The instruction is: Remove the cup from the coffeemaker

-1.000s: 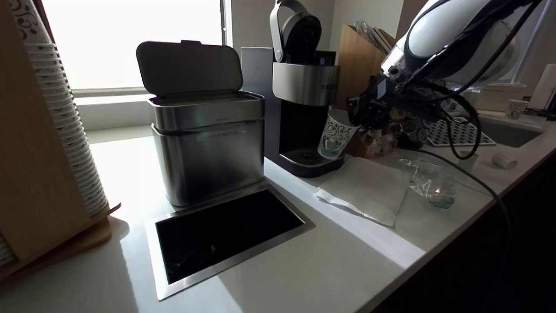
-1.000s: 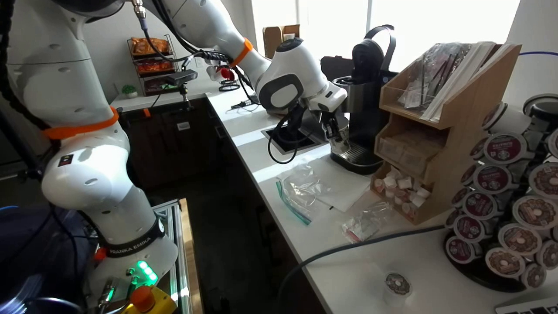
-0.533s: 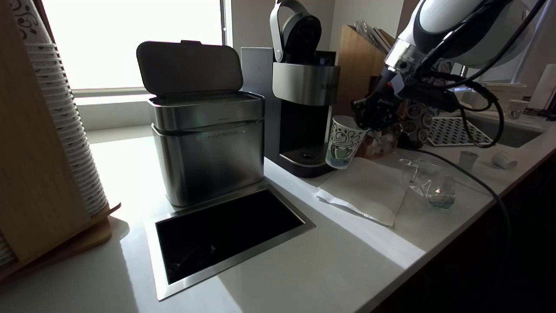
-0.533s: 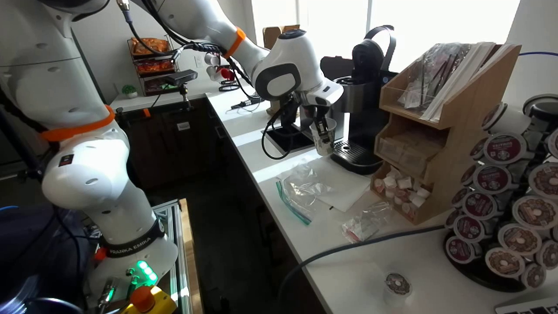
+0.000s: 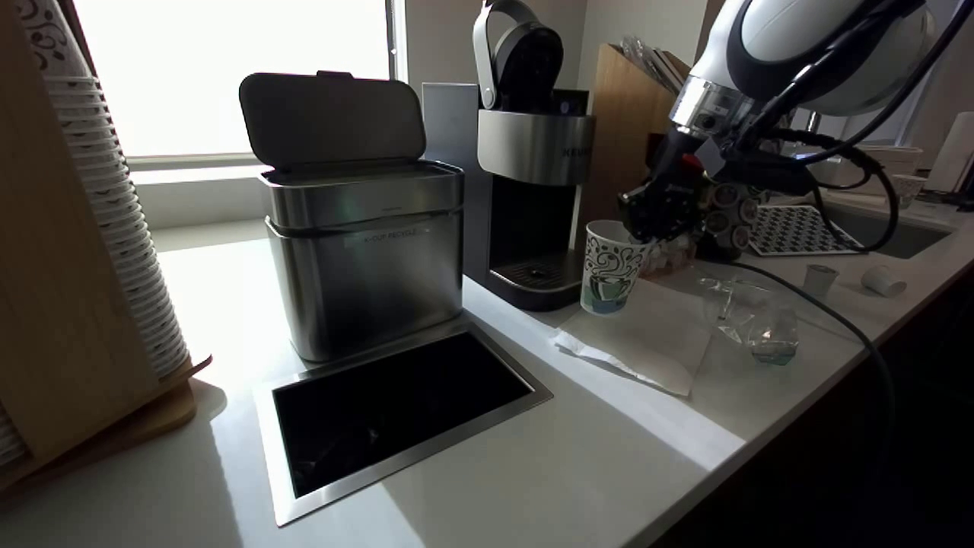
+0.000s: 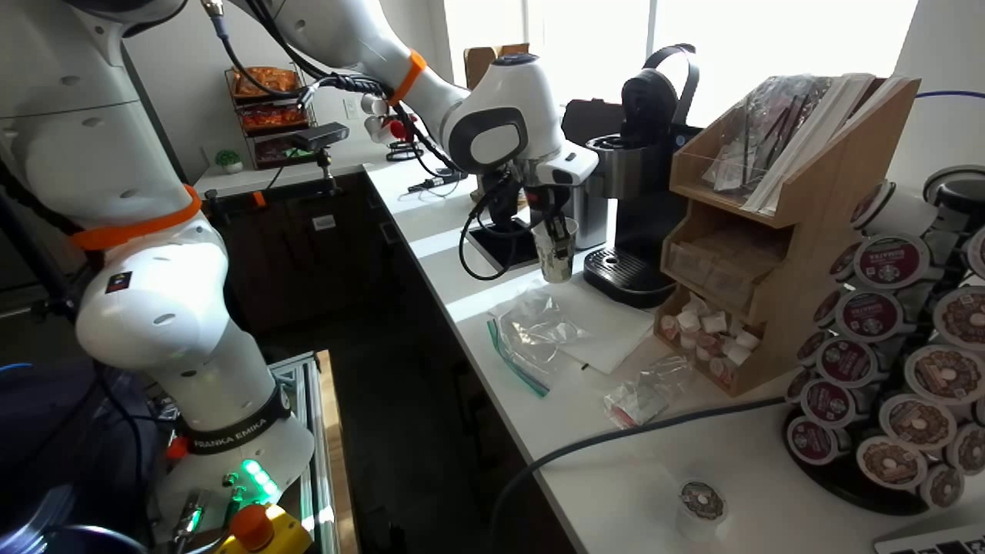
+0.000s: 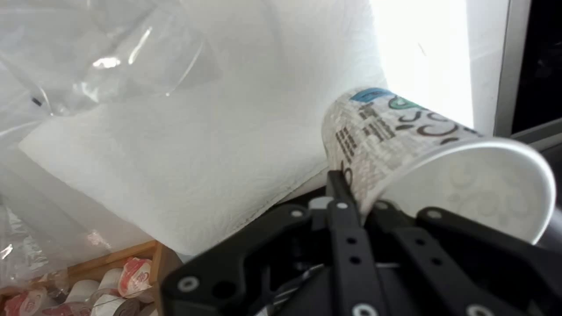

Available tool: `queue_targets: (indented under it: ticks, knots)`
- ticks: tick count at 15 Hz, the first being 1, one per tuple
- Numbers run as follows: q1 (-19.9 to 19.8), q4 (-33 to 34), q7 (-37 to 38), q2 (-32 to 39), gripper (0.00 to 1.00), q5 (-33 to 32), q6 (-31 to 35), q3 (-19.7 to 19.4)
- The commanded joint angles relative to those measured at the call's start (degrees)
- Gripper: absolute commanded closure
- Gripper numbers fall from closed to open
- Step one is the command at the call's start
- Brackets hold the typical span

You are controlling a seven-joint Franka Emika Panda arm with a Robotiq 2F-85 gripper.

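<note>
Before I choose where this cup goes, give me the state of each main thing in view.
Coffeemaker, top lifted, handle up
Cup, pinched at its wall, mouth up, off the coffeemaker
Gripper, closed on the cup's wall
Steel bin, lid open
Steel-framed opening, uncovered
Paper towel, spread out, one edge rumpled
Zip bag, open or sealed, cannot tell
Base lights, lit green
Loose pod, upright

K-Cup recycle bin (image 5: 365, 281) set just beside steel-framed opening (image 5: 415, 452), w/ lid (image 5: 332, 118) raised. Zip bag (image 6: 531, 331) laid partly over paper towel (image 7: 197, 166). Creamer cups (image 6: 714, 322) held in btm. of wooden organizer (image 6: 823, 208); pods (image 6: 849, 362) racked on carousel (image 6: 846, 483).
</note>
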Motion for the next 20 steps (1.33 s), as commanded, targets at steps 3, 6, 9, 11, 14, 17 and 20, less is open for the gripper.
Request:
queue_targets:
  ticks: [3, 6, 9, 11, 14, 17, 20]
  knots:
    - [1.12, -0.70, -0.38, 0.39, 1.00, -4.94, -0.91, 0.36]
    - [1.41, -0.46, -0.66, 1.30, 1.00, -6.64, -1.17, 0.61]
    - [1.81, 0.07, -1.59, 2.53, 1.00, -5.77, -1.75, 0.76]
    - [1.99, 0.47, -1.87, 3.37, 1.00, -5.51, -2.32, 0.77]
    - [2.20, 0.96, -1.91, 4.44, 1.00, -6.02, -3.00, 0.71]
    - [2.30, 1.48, -1.41, 5.00, 0.72, -6.81, -3.54, 0.57]
    - [2.34, 1.37, -1.75, 4.70, 0.52, -6.43, -3.63, 0.63]
